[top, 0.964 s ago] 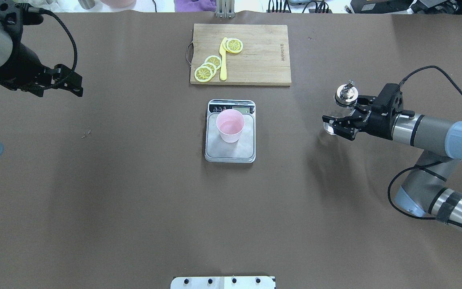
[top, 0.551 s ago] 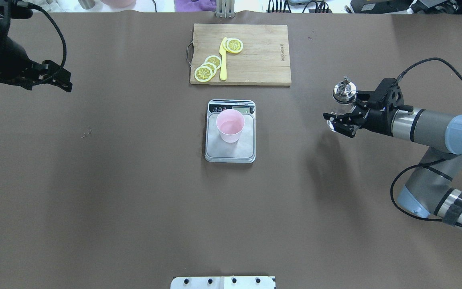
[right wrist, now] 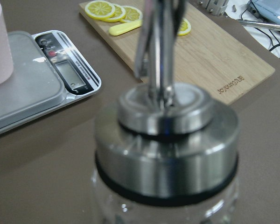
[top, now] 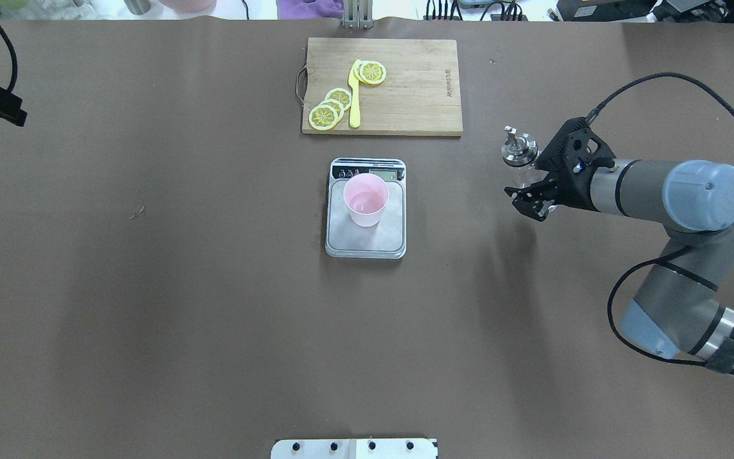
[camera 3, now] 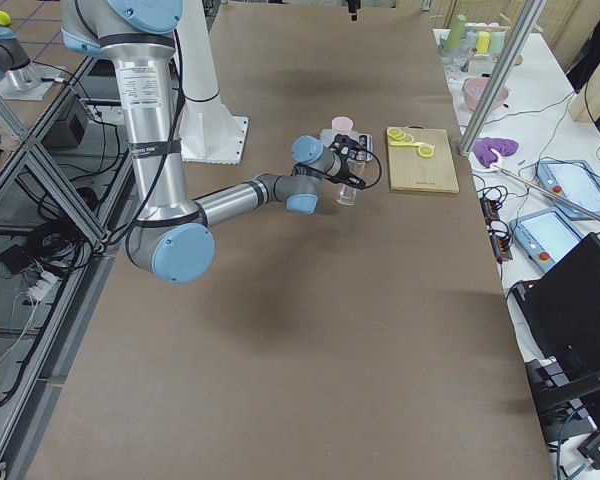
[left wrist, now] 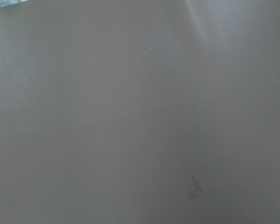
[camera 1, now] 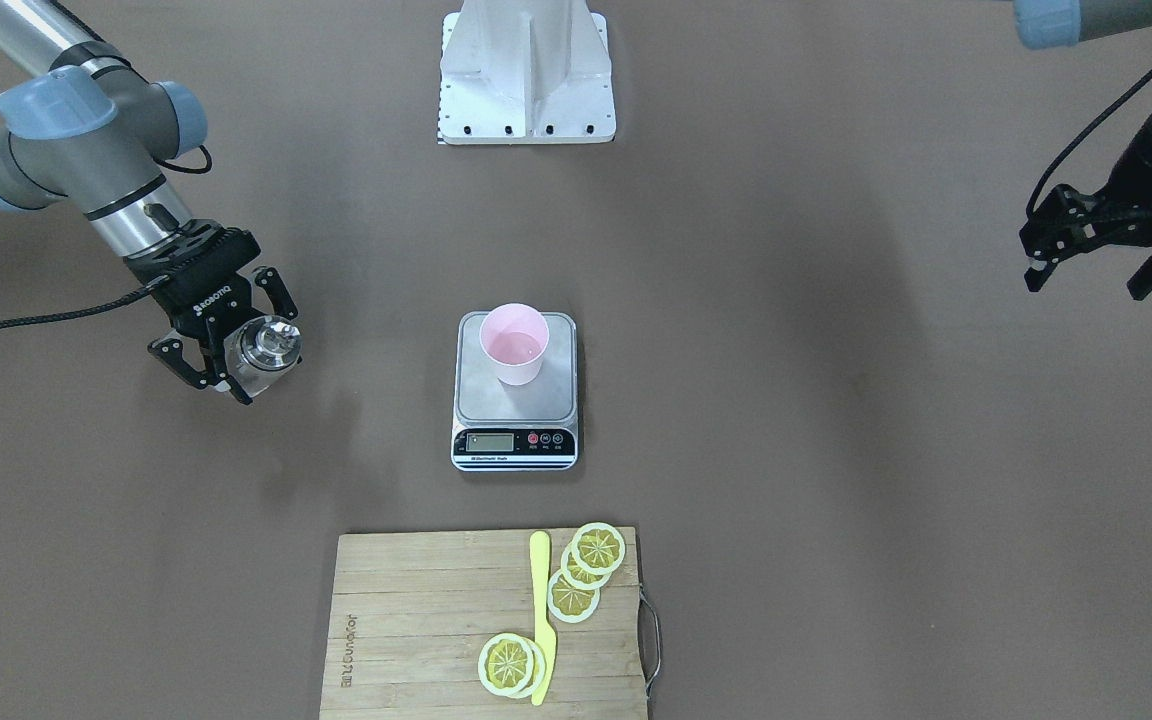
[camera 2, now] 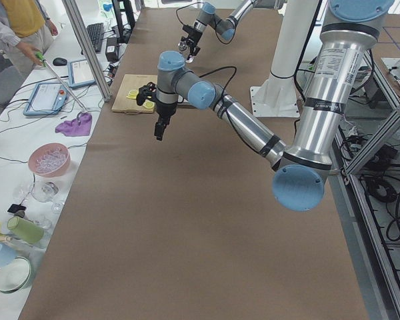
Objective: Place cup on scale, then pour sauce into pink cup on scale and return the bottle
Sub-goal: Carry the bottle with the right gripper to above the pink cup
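Cup [top: 366, 201] on scale [top: 367, 245], right jaws pinching tilted bottle [top: 518, 152] nearby, left jaws spread

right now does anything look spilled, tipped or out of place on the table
Nothing stands out. The cup stands upright on the scale, the bottle is tilted in the right hand, and the lemon slices and yellow knife lie on the cutting board. No spill shows on the table.
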`<state>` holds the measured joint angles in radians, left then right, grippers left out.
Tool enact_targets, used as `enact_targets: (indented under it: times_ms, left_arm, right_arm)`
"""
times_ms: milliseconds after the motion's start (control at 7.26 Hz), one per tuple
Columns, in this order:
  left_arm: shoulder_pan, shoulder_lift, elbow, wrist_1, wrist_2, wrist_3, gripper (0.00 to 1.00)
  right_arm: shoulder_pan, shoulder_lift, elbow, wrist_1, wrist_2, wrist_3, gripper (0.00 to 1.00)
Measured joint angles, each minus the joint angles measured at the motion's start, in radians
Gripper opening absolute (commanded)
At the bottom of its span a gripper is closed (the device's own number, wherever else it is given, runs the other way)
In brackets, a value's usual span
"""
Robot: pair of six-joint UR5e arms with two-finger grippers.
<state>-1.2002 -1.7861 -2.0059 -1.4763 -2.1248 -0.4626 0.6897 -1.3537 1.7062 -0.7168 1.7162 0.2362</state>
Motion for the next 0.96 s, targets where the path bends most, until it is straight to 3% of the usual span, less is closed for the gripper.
enact_targets:
  times_ms: [551,964]
  left_arm:
    - [-0.041,0.010,0.073,-0.003,0.002,0.008,0.97]
    - [-0.047,0.017,0.092,-0.005,0.003,0.009,0.97]
  right_arm:
    - [-0.056,0.205,0.009,-0.350,-0.008,-0.116,0.00]
    - [-0.062,0.233,0.026,-0.480,-0.011,-0.248,0.00]
